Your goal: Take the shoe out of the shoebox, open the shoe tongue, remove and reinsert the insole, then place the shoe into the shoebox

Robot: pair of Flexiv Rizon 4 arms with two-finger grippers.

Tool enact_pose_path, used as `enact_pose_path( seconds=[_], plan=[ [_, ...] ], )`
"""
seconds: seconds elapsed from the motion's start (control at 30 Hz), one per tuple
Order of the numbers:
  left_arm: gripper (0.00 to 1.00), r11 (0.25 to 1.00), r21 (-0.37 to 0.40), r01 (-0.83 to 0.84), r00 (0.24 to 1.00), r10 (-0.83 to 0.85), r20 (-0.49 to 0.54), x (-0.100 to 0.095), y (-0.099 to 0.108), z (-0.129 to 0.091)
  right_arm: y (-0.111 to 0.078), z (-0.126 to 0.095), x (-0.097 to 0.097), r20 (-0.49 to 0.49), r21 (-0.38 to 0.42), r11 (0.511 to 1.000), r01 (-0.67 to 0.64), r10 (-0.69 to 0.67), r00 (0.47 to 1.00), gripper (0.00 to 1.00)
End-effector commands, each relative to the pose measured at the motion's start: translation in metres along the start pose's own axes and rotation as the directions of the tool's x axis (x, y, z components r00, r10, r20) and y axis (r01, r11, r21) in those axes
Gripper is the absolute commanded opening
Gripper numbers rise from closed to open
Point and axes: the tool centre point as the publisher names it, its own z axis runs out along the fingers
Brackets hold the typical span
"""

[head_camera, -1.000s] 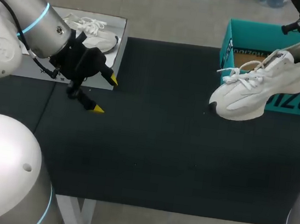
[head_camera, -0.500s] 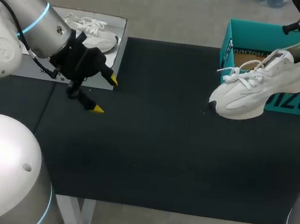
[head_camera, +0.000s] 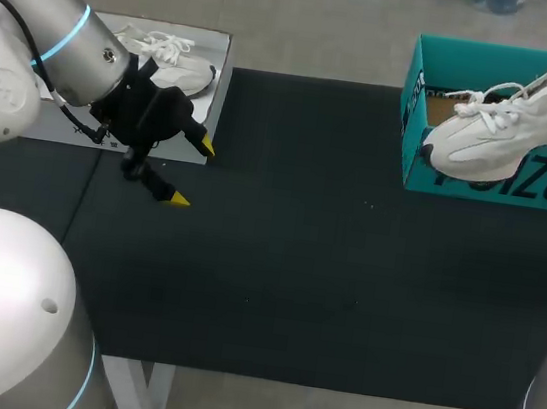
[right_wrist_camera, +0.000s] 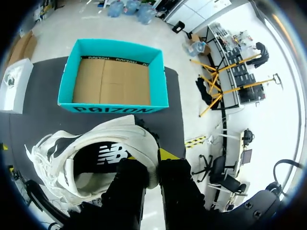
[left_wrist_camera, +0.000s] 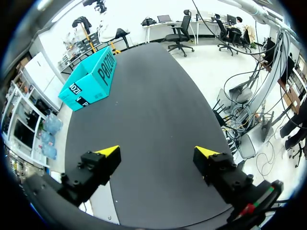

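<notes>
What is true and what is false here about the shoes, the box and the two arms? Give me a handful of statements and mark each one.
1. The right gripper is shut on the shoe. True.
2. Another shoe lies in the box. False: the right wrist view shows only its bare cardboard floor.
3. The left gripper holds an insole. False: it is open, with nothing between its fingers.
4. A second shoe lies beside the left arm. True.
5. The held shoe rests flat on the mat. False: it hangs in the air at the box, heel up.
</notes>
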Motion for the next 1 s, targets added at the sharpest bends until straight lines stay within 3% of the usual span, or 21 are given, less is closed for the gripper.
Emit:
enact_pose_path(
  seconds=[0.03, 1.0],
  plan=[
    [1.00, 1.000, -0.003, -0.001, 1.000, 0.001, -0.002, -0.0008, -0.0003, 0.0004, 0.0150, 0.0157, -0.0030, -0.017, 0.035, 0.999, -0.036, 0.036, 0.999, 0.00],
    [1.00, 1.000, -0.003, -0.001, 1.000, 0.001, -0.002, -0.0008, -0.0003, 0.0004, 0.0150, 0.0157, -0.0030, -0.017, 0.035, 0.999, -0.036, 0.036, 0.999, 0.00]
  ],
)
